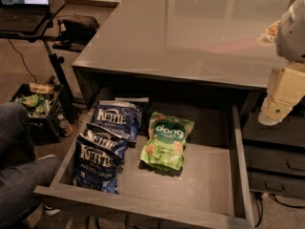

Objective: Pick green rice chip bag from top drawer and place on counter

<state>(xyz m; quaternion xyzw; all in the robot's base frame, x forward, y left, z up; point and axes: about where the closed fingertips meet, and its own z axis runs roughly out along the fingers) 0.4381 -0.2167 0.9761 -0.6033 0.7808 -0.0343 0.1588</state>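
The green rice chip bag (167, 140) lies flat in the middle of the open top drawer (209, 185), logo side up. The drawer is pulled out below the grey counter (190, 32). My gripper (279, 106) is at the right edge of the view, above the drawer's right side and well to the right of the bag. Only its pale lower part shows; the arm above it runs out of view.
Dark blue Kettle chip bags (102, 149) lie in the drawer's left part, beside the green bag. Dark narrower drawers (274, 163) stand at the right. A laptop stand (28, 13) and a crate (38, 106) are at the left. A person's leg (19, 175) is at lower left.
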